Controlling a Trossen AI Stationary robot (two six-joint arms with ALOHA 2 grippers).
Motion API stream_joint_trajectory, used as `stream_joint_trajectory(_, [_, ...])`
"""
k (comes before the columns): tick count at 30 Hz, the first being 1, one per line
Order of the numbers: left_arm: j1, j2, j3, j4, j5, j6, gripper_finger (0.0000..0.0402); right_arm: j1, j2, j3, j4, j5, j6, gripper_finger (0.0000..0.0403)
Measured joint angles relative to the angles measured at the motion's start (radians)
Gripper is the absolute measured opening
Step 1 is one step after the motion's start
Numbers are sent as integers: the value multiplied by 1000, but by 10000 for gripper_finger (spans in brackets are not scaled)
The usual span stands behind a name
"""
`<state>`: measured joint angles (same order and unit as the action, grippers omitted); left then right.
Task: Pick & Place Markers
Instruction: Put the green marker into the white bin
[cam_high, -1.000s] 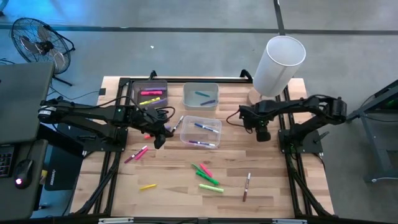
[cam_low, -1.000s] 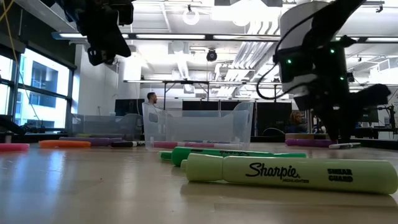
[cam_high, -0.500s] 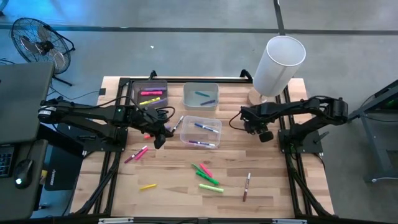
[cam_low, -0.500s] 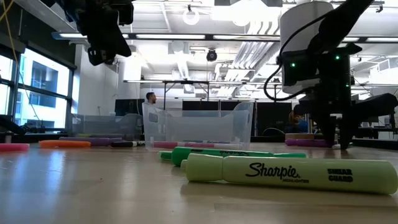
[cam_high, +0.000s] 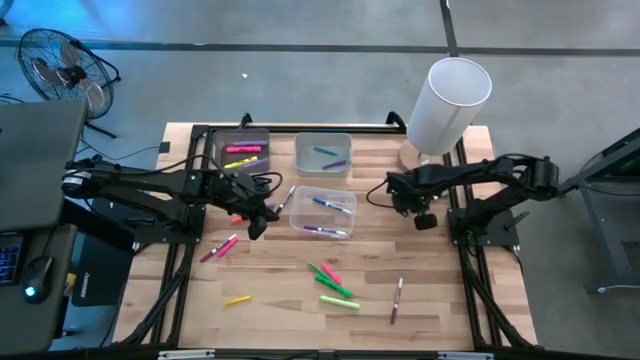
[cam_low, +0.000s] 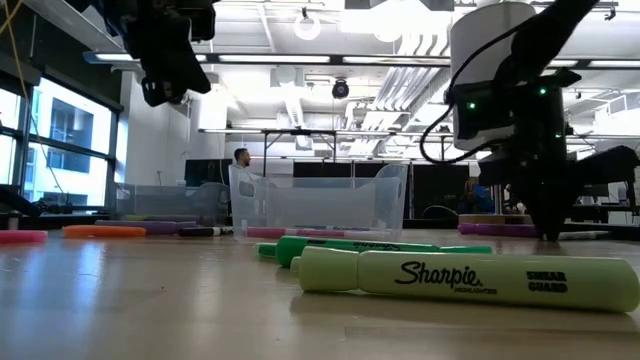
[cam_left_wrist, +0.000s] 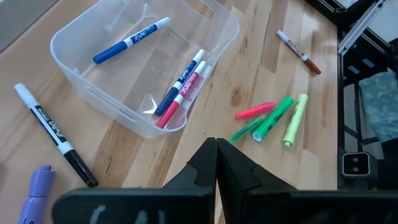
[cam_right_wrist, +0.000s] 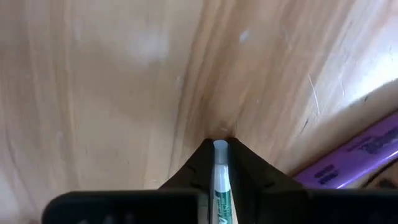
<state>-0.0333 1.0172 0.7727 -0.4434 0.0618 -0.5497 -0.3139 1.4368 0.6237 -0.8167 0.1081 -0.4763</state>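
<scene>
Three bins are counted on the wooden worktop in the high view: a grey bin holding pink and yellow markers, a clear bin with two bluish markers, and a nearer clear bin with three markers. Loose markers are scattered on the worktop: a cluster of four, pink and green, one yellow, one brown-tipped white, two pink, and a white one beside the nearer bin.

The left gripper is held above the worktop just left of the nearer bin; its fingers are seen pressed together with nothing between them in the left wrist view.

The right gripper is lowered to the worktop right of the bins. Only the right wrist view shows its fingers clamped on a green-printed white marker, with a purple marker close by. A pale green Sharpie highlighter is legible only in the low view.
</scene>
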Motion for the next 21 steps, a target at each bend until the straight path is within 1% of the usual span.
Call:
stream_joint_trajectory(2, [0,0,0,0,0,1,0,15,1,46,-73,-28,69,24])
stream_joint_trajectory(5, [0,0,0,0,0,3,0,33,-2,148,-194,-56,196,11])
stream_joint_trajectory(8, [0,0,0,0,2,3,0,50,-2,267,-292,-92,327,8])
stream_joint_trajectory(11, [0,0,0,-1,3,7,0,76,-2,396,-356,-100,401,10])
stream_joint_trajectory(14, [0,0,0,-1,3,27,0,99,-2,535,-357,-99,461,8])
stream_joint_trajectory(16, [0,0,0,-1,7,28,0,112,-3,621,-329,-98,508,7])
stream_joint_trajectory(18, [0,0,0,-1,13,29,0,124,-3,693,-266,-96,544,8])
stream_joint_trajectory(21, [0,0,0,-1,19,29,0,141,2,777,-125,-80,582,8])
